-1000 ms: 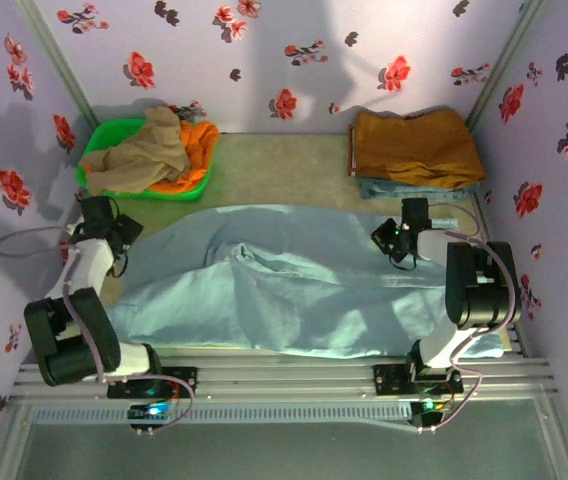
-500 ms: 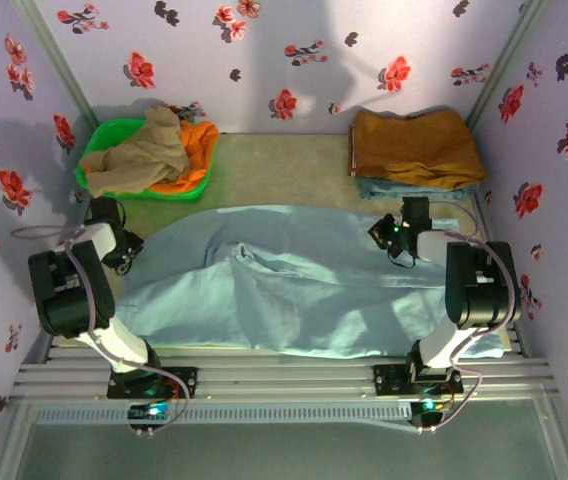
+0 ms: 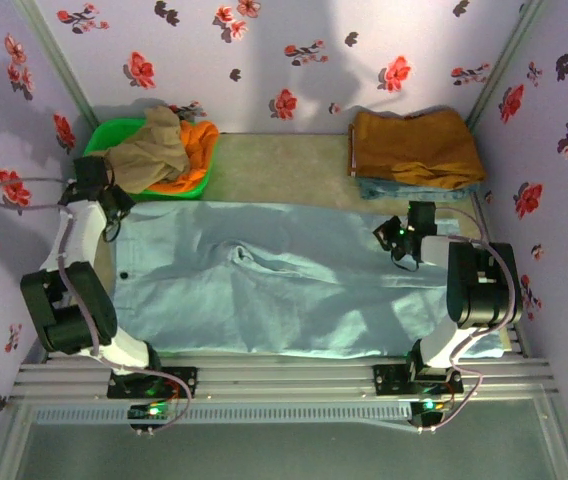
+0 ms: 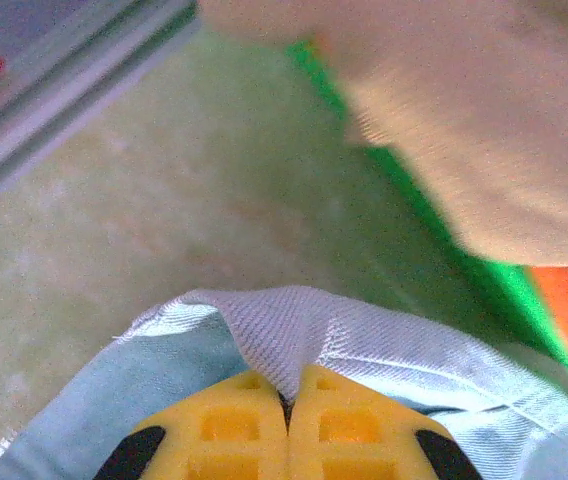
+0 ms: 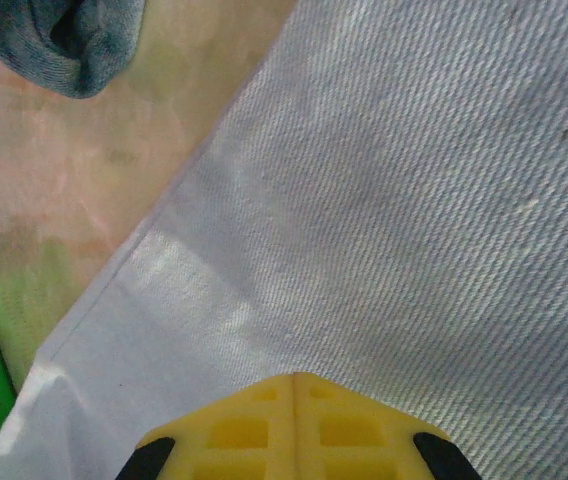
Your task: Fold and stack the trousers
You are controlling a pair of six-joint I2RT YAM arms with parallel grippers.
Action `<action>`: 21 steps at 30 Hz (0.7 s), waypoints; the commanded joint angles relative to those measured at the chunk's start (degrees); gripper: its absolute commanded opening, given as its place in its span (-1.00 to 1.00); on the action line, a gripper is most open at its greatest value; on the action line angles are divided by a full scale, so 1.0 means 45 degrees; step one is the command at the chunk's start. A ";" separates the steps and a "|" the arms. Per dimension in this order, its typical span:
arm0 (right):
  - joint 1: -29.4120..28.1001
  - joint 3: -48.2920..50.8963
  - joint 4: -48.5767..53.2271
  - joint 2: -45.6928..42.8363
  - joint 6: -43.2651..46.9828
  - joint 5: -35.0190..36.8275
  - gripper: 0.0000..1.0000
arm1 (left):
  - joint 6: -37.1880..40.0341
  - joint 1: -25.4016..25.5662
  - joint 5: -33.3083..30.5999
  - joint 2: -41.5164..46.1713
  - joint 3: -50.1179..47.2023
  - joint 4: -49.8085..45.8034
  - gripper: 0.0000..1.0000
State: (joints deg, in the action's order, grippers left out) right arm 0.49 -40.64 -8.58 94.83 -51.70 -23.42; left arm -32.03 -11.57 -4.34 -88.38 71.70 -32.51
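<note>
Pale-blue trousers (image 3: pixel 294 285) fold in the closed left tool (image 4: pixel 287 398).

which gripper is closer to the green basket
Left. The left gripper, pinching the trousers, sits right beside the green basket; the right gripper is far off at the trousers' other end.

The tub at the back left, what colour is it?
The tub is bright green, with clothes piled in it. It shows best in the top external view.

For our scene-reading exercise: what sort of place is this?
Probably a staged robot test booth: floral-papered walls box in a small table, a metal mounting rail lines its near edge, and sky-blue trousers lie spread out.
</note>
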 commanded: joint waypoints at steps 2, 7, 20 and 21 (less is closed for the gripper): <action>-0.0002 0.0188 -0.0374 -0.0096 -0.0249 -0.0233 -1.00 | 0.1534 -0.0006 0.0081 -0.0224 0.1476 -0.0781 -1.00; 0.0007 0.0205 -0.0403 -0.0149 -0.0254 -0.0277 -1.00 | 0.1767 -0.0021 -0.0683 -0.1018 0.2342 -0.0856 -1.00; 0.0009 -0.0335 0.1472 -0.0889 0.0179 0.0416 -0.23 | -0.1209 0.2768 -0.0252 0.4106 -0.2220 -0.1722 1.00; 0.0023 -0.0520 0.1720 -0.0745 0.0200 0.0680 -0.28 | -0.1537 0.3249 -0.0001 0.4703 -0.3144 -0.1389 0.99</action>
State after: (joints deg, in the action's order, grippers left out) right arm 0.49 -40.84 -5.23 91.98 -51.53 -23.27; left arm -32.93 -0.86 -6.33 -73.10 64.25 -38.94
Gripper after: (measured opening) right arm 0.364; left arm 0.997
